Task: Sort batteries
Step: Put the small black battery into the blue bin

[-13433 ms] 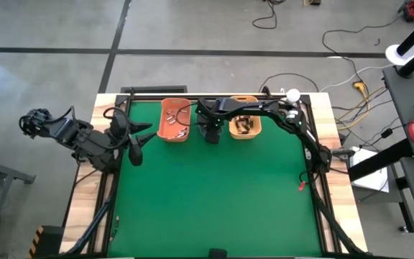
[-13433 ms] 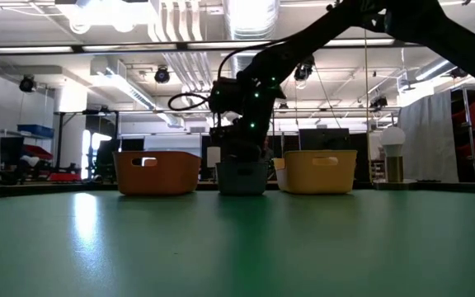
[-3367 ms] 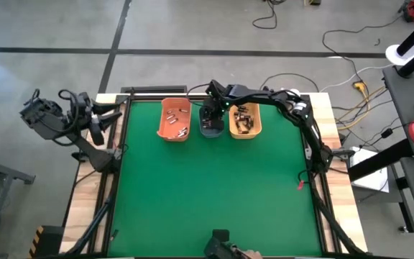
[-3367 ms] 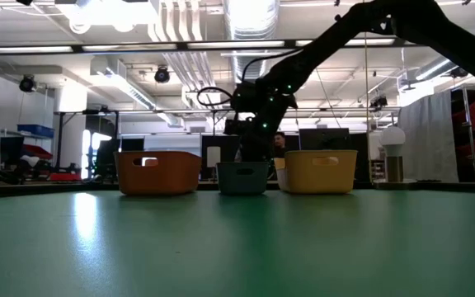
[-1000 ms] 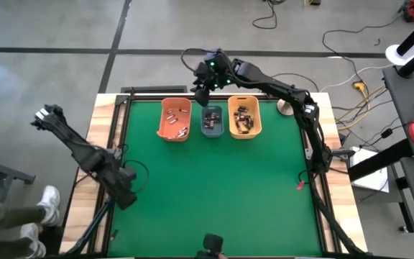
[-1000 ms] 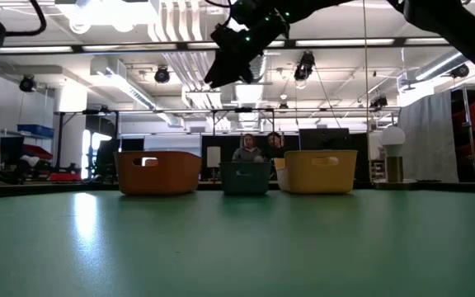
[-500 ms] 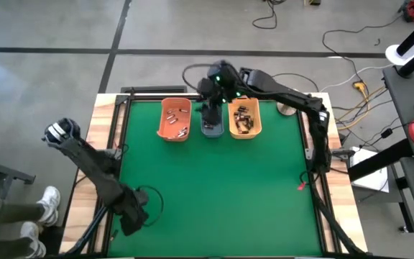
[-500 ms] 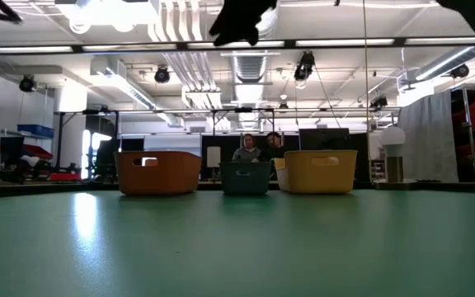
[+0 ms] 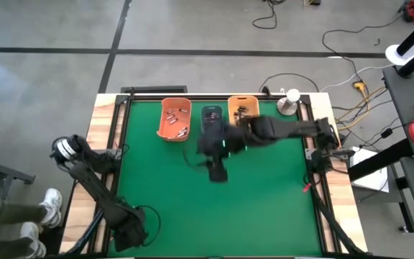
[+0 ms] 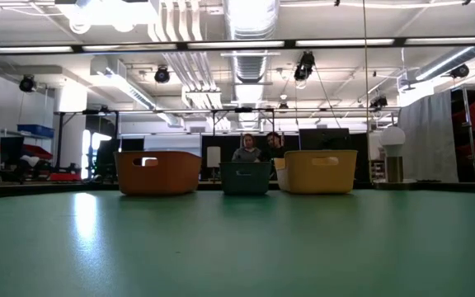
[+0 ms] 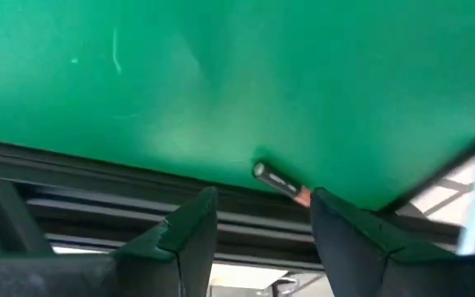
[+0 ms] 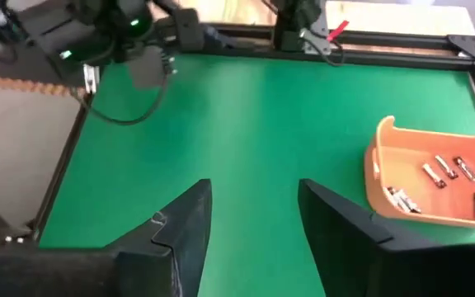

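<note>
Three bins stand in a row at the table's far edge: an orange bin, a blue-grey bin and a yellow-orange bin. Batteries lie in the orange bin, and more batteries show in the yellow-orange one. A single battery lies on the green mat right at its edge by the black rail. My left gripper hovers open close to it, at the table's near left corner. My right gripper is open with nothing in it, above the middle of the mat.
The mat is bare green in front of the bins. A black frame rail runs along its edge beside the lone battery. Two people sit in the room behind the blue-grey bin.
My right gripper has come from the blue-grey bin toward the near edge to the middle of the mat, leaving the low view. My left arm has swung its gripper toward the near edge, down to the table's near left corner.
</note>
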`<state>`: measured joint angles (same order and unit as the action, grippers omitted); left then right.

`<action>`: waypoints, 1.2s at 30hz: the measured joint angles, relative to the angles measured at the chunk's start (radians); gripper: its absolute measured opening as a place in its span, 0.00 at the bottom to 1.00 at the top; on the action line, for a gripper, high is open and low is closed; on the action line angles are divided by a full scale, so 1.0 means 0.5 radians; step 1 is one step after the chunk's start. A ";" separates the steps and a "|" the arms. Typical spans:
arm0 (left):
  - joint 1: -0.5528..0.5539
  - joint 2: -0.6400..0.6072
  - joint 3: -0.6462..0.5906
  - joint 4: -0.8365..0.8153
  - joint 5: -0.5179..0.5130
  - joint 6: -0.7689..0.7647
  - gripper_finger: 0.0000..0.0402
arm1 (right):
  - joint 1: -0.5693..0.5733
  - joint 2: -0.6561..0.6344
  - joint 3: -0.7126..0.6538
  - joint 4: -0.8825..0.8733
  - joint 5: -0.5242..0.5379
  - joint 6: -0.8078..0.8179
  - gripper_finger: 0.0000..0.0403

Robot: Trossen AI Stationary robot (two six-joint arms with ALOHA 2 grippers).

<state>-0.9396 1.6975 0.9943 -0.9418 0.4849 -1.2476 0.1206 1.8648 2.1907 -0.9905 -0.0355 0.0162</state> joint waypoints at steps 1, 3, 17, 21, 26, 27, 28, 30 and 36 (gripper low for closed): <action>0.001 0.036 0.000 0.000 0.018 -0.010 0.43 | 0.068 0.003 -0.010 0.000 0.081 0.026 0.44; 0.001 0.109 -0.003 -0.001 0.087 -0.030 0.43 | 0.188 0.004 -0.043 0.007 0.230 0.081 0.46; -0.068 0.285 -0.003 0.328 0.215 -0.211 0.49 | 0.431 0.005 -0.259 0.151 0.392 0.441 0.53; -0.097 0.332 0.002 0.320 0.269 -0.210 0.50 | 0.431 0.005 -0.275 0.157 0.387 0.440 0.52; -0.105 0.335 0.003 0.323 0.266 -0.217 0.49 | 0.427 0.005 -0.277 0.187 0.386 0.417 0.52; -0.105 0.335 0.002 0.327 0.265 -0.220 0.49 | 0.427 0.005 -0.277 0.186 0.386 0.417 0.51; -0.106 0.335 0.001 0.333 0.267 -0.225 0.48 | 0.427 0.005 -0.277 0.183 0.386 0.417 0.51; -0.110 0.336 -0.001 0.357 0.273 -0.232 0.44 | 0.427 0.005 -0.277 0.184 0.386 0.407 0.50; -0.133 0.339 -0.002 0.399 0.281 -0.342 0.23 | 0.426 -0.003 -0.272 0.177 0.386 0.367 0.47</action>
<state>-1.0061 1.8670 0.9932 -0.7421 0.6253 -1.4186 0.3336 1.8631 2.0548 -0.9018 0.1577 0.1995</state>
